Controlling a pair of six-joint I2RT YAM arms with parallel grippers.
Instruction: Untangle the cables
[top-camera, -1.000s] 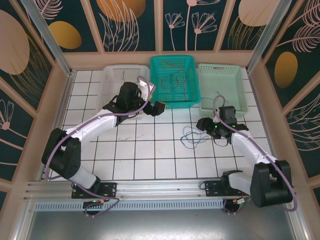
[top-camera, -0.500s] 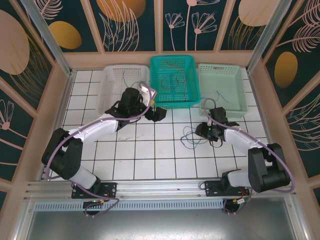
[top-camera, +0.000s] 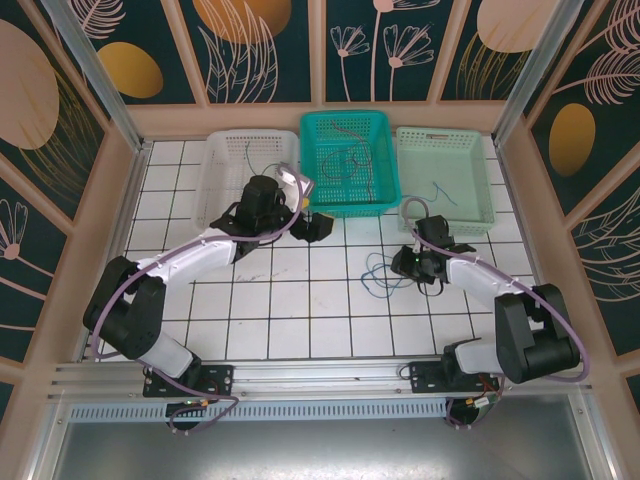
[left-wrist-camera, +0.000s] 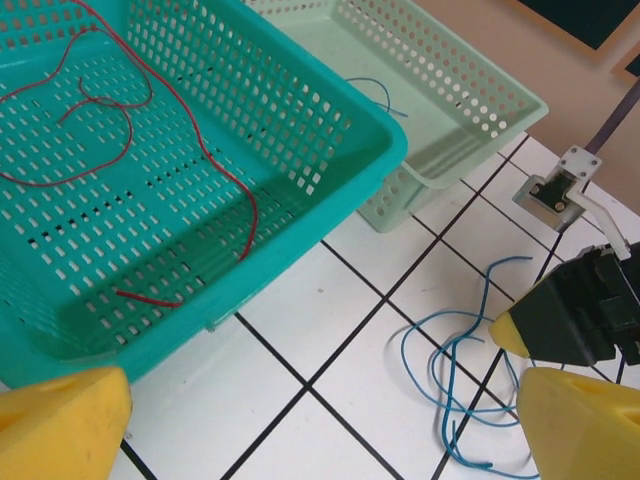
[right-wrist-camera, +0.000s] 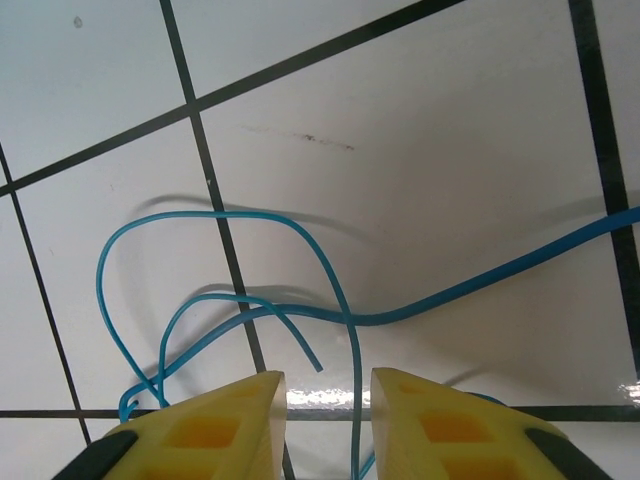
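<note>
You've got red cables (left-wrist-camera: 200, 140) in the teal basket (left-wrist-camera: 380, 130); blue cables (top-camera: 380, 272) right of table centre need untangling. Your right gripper (right-wrist-camera: 328, 385) is narrow around one strand, unpinched; left gripper (left-wrist-camera: 320, 420) is wide open, empty.

Three baskets (top-camera: 345, 116), two robot arms (top-camera: 200, 255), several thin cables (right-wrist-camera: 352, 322)

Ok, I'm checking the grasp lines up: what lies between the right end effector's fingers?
In the right wrist view, one strand of the blue cable runs down the gap between the right end effector's fingers, over white tile.
</note>
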